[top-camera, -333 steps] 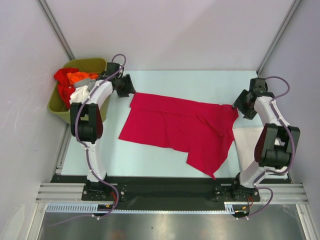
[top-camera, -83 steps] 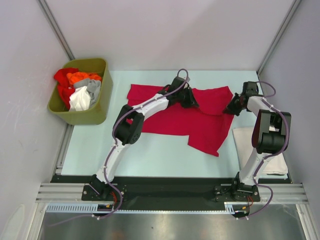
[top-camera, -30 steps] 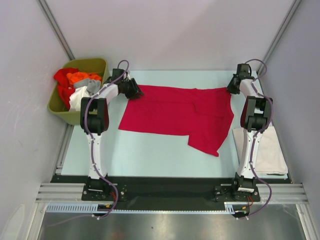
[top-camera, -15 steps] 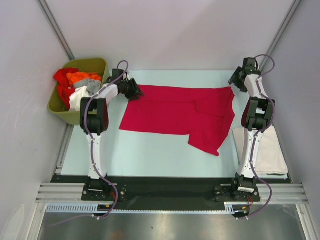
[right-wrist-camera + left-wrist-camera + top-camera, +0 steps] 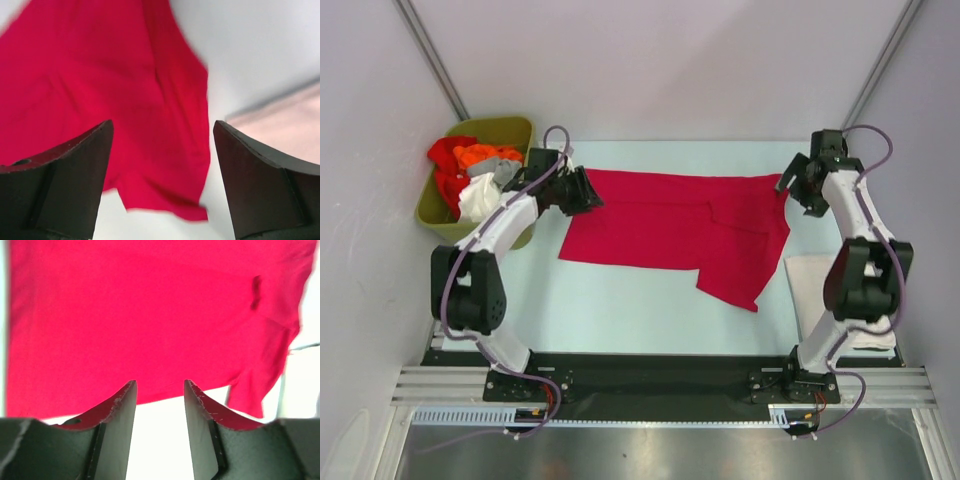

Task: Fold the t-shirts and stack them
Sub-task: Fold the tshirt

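Note:
A crimson-red t-shirt (image 5: pixel 675 230) lies spread on the table, with one flap hanging toward the front right. It also shows in the left wrist view (image 5: pixel 150 315) and in the right wrist view (image 5: pixel 110 100). My left gripper (image 5: pixel 590 195) is open and empty at the shirt's far left corner (image 5: pixel 159 385). My right gripper (image 5: pixel 790 190) is open and empty at the shirt's far right corner (image 5: pixel 162 127). An off-white t-shirt (image 5: pixel 855 300) lies folded at the right edge, partly behind my right arm.
An olive-green bin (image 5: pixel 515 135) at the far left holds red, orange, grey and white shirts (image 5: pixel 470 175). Metal frame posts and white walls close in the table on three sides. The off-white cloth shows at the right of the right wrist view (image 5: pixel 285 125).
Both grippers have let go of the shirt's far corners and drawn back slightly. The shirt has been shifted toward the back and straightened since the earliest frame.

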### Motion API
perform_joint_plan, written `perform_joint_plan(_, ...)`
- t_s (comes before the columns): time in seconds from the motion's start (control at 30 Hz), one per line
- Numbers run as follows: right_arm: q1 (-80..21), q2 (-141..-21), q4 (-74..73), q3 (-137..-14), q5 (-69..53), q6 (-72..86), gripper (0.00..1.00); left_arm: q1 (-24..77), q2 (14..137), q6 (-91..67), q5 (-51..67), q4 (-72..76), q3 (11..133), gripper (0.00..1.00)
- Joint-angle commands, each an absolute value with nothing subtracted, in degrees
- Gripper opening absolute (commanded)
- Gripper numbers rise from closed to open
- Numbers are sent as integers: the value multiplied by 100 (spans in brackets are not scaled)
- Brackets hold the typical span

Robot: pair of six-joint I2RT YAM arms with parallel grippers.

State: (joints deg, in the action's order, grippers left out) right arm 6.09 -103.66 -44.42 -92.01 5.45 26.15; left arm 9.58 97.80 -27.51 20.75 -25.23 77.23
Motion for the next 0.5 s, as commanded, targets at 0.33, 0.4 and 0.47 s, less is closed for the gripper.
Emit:
perform_joint_plan(0.33, -167, -6121, -4869, -5380, -967, 2663, 85, 431, 8164, -4533, 80, -2312, 5028, 53)
perform_joint_plan(0.4, -176, -5846, -4983, -5143, -1063, 2689, 85, 431, 8401, -4649, 18, -2172, 5001, 52)
perform_joint_plan(0.47, -219, -5731, -5132, -5133, -1177, 2707, 85, 431, 8560, -4772, -298, -2083, 5045, 50)
